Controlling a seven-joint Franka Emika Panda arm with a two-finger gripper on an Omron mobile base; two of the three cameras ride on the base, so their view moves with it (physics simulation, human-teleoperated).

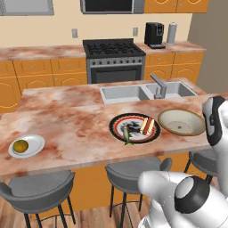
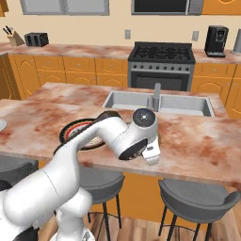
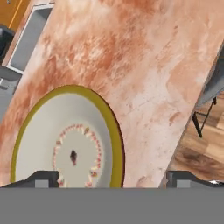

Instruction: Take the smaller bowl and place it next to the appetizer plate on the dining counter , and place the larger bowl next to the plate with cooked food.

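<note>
Hand view has the gripper (image 3: 114, 179) pointing down at the counter with its jaws spread wide. One dark fingertip (image 3: 41, 179) sits at each side of the frame and nothing is pinched between them. Directly below lies a shallow cream bowl (image 3: 70, 148) with an olive-yellow rim, a ring of red dots and a dark centre spot. It sits flat on the pinkish marbled top of the dining counter (image 3: 153, 65), and one fingertip hangs over its near rim.

In the left base view the same bowl (image 1: 181, 121) stands just to the right of the dark-rimmed plate with cooked food (image 1: 135, 128). Their rims are close, though I cannot tell whether they touch. It is nearly as wide as that plate, so from its size and its place I judge it to be the larger of the pair. The inset sink (image 1: 129, 93) is behind them. The appetizer plate (image 1: 26, 146), small and white with one green item on it, sits well apart at the counter's left end with bare top beside it.

The step in hand looks like setting down the bowl by the cooked food, and that placement appears sound. The next move calls for lifting the open jaws straight up, so that no fingertip clips the rim and drags the bowl. After that the matching bowl must be fetched and set beside the appetizer plate, probably with the base driving over.
</note>
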